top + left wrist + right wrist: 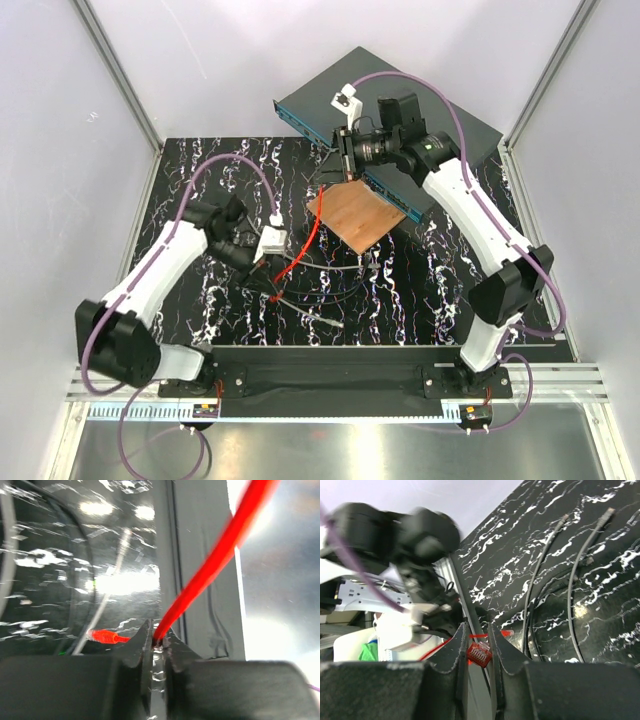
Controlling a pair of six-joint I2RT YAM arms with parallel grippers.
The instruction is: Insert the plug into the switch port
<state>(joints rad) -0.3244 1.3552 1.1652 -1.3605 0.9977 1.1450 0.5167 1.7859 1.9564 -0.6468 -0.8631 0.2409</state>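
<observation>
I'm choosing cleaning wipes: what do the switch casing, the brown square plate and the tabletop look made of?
Switch casing: probably painted metal, matte dark grey, crisp flat panel.
Brown plate: streaky grain suggests wood, possibly copper-clad board; unclear.
Tabletop: glossy black marble-pattern surface, perhaps laminate; it mirrors lights.

Your top view is evenly bright and sharp. Past the left pincer (158, 630), glare burns out the glossy black white-veined bench (75, 580), and the thin red cable (210, 565) rising from it smears. In the right pincer (478, 630) the small red translucent plug (480, 654) looks crisp, while the black arm joint (420, 530) up-left of it blurs.
</observation>
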